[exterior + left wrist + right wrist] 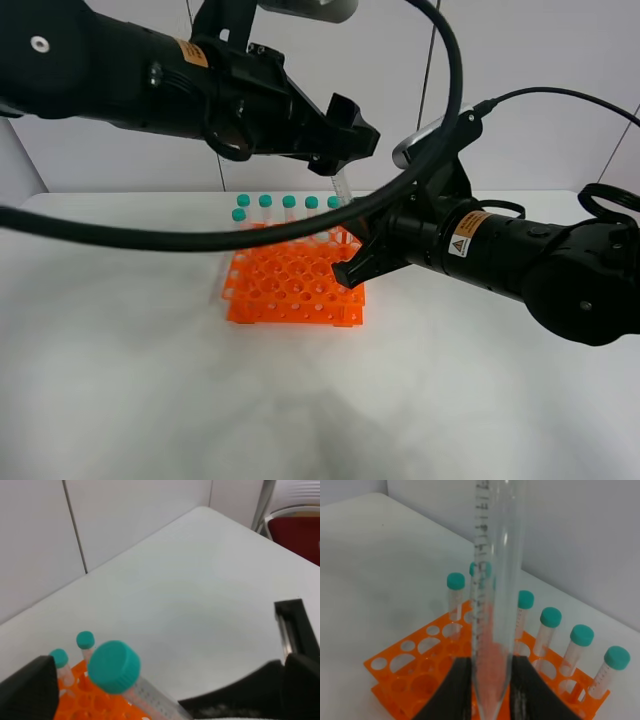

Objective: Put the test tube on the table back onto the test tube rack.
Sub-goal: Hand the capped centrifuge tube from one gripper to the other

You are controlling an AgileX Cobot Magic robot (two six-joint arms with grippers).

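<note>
The test tube [343, 190] is clear with graduation marks and stands nearly upright above the far right corner of the orange test tube rack [295, 285]. My right gripper [358, 250] is shut on its lower end. In the right wrist view the tapered tip [490, 690] sits between the dark fingers [457, 690], above the rack [415, 665]. My left gripper [345, 135] is open around the top of the tube. In the left wrist view the teal cap [114, 666] lies between its spread fingers [295, 630]. Several other teal-capped tubes [289, 202] stand in the rack's back row.
The white table [150, 380] spreads around the rack. A thick black cable [200, 235] hangs across the rack's back. The right arm's body [530, 260] lies low over the table on the right. A red chair [300, 535] stands beyond the table's far edge.
</note>
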